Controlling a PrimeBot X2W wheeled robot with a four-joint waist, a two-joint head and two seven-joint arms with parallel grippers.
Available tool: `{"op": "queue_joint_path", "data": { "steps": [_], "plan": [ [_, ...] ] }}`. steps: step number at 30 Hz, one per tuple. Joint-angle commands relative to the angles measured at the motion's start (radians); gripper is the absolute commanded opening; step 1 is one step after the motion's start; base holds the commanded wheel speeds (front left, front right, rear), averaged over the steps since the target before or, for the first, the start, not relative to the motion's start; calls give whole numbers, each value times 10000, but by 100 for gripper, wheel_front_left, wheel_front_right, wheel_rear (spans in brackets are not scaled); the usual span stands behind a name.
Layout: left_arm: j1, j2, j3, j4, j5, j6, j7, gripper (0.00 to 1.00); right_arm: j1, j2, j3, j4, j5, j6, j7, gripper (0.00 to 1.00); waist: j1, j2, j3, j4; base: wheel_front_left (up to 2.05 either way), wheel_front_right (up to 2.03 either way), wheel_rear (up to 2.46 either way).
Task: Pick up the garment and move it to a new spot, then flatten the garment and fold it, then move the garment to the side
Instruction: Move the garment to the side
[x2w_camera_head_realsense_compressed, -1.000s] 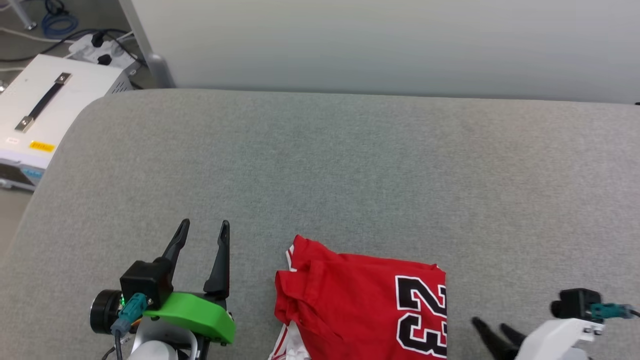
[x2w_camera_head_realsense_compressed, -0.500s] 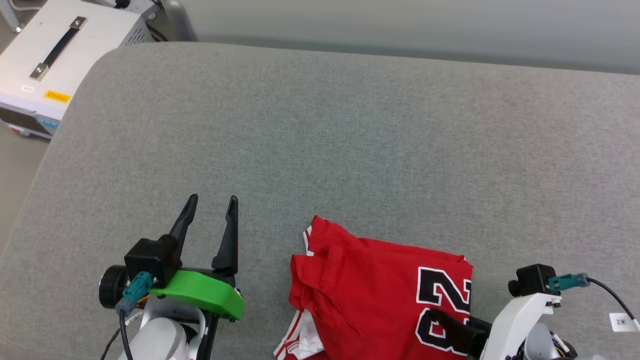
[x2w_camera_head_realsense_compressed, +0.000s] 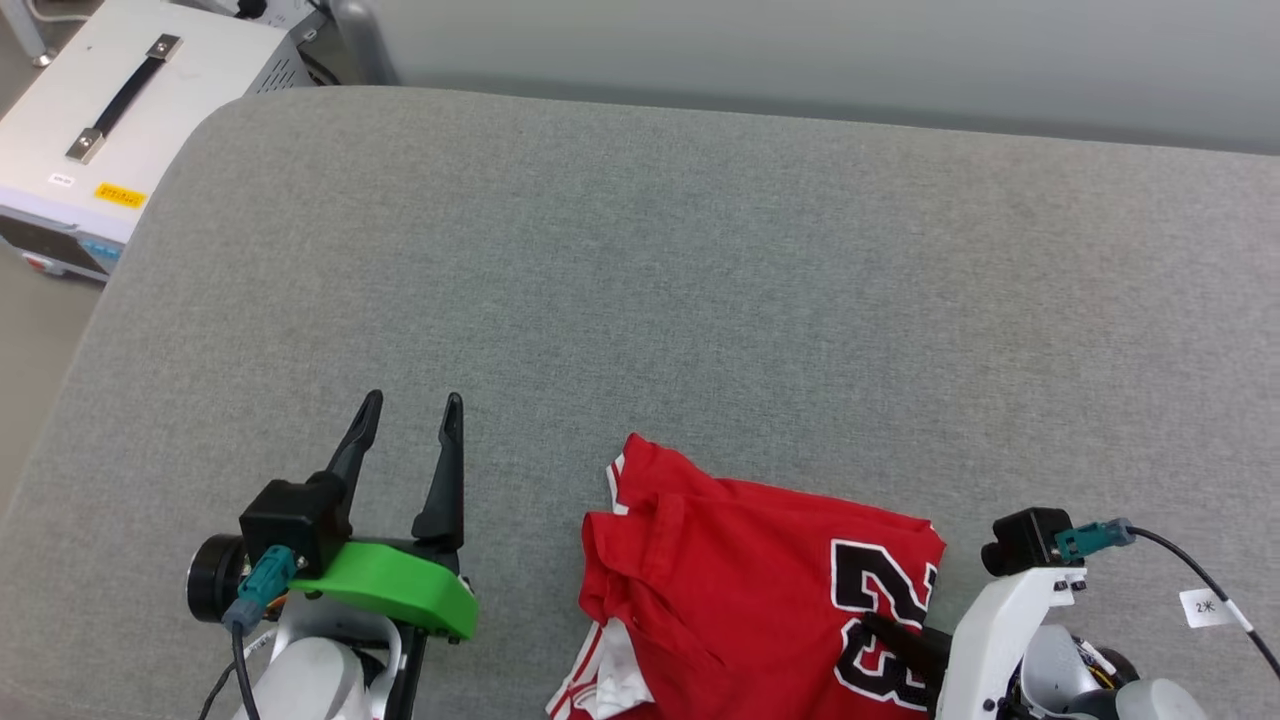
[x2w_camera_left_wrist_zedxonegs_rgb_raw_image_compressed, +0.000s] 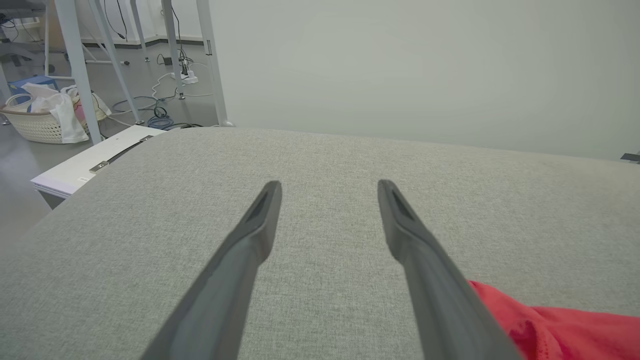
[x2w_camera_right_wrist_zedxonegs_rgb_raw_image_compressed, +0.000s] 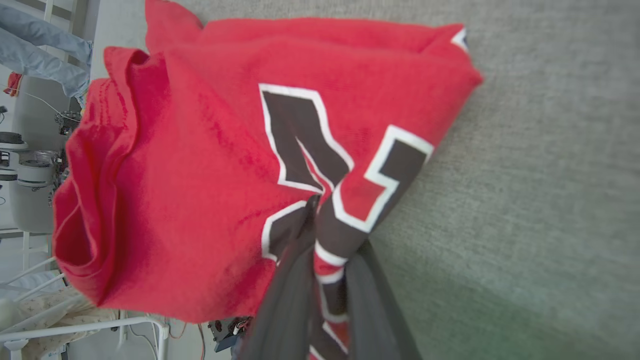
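The garment (x2w_camera_head_realsense_compressed: 740, 580) is a folded red jersey with a black, white-edged "23", lying at the near edge of the grey padded table (x2w_camera_head_realsense_compressed: 640, 250). My right gripper (x2w_camera_head_realsense_compressed: 880, 632) comes in from the right and is shut on the garment's printed right edge. In the right wrist view the cloth (x2w_camera_right_wrist_zedxonegs_rgb_raw_image_compressed: 200, 165) is bunched between the two dark fingers of that gripper (x2w_camera_right_wrist_zedxonegs_rgb_raw_image_compressed: 336, 225). My left gripper (x2w_camera_head_realsense_compressed: 412, 397) stands open left of the garment, apart from it, with nothing between its fingers. The left wrist view has the same open gripper (x2w_camera_left_wrist_zedxonegs_rgb_raw_image_compressed: 328, 184) and a red corner of the garment (x2w_camera_left_wrist_zedxonegs_rgb_raw_image_compressed: 550, 320).
A white case with a black handle (x2w_camera_head_realsense_compressed: 100, 110) stands off the table's rounded far-left corner. A pale wall runs along the table's far edge. On the floor to the left are a laundry basket (x2w_camera_left_wrist_zedxonegs_rgb_raw_image_compressed: 35, 120), cables and metal frame legs.
The camera tilted down early on. My right gripper moved left from beside the garment onto its printed edge and shut on the cloth. The left gripper stayed open.
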Motion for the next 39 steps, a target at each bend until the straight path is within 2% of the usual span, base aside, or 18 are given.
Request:
{"op": "queue_joint_path", "data": {
  "steps": [1,6,12,16,22,29,39],
  "plan": [
    [109,-46,72,-31,88,-56,-58,100,-163,-219,97,-143,-185,-9,-63,0,-1,-1,-291,-355,0,0,0],
    [311,-86,284,-209,205,-97,-58,100,-381,-1179,331,-834,-962,-9,-20,0,-1,-1,-440,-1104,0,0,0],
    [350,-179,465,-512,371,-261,-58,100,-849,-2555,195,-1778,-1942,-9,82,0,-1,-1,-172,-2416,0,0,0],
    [172,-156,474,-703,567,-377,-58,100,-1314,-3117,-18,-2104,-2378,-9,32,0,-1,-1,295,-3347,0,0,0],
    [-454,136,366,-1011,888,-558,41,100,-2354,-3391,-441,-1767,-2586,-9,-250,0,-1,-1,1273,-4427,0,0,0],
    [-1531,455,69,-1603,1263,-887,519,100,-3649,-3846,-1418,-49,-2818,-9,-944,0,-1,-1,2563,-4642,0,0,0],
    [-2805,756,-70,-2461,1543,-1185,1012,100,-5860,-4759,-3431,3044,-3439,-9,-2566,0,-1,-1,4397,-3996,0,0,0]
  ]
}}
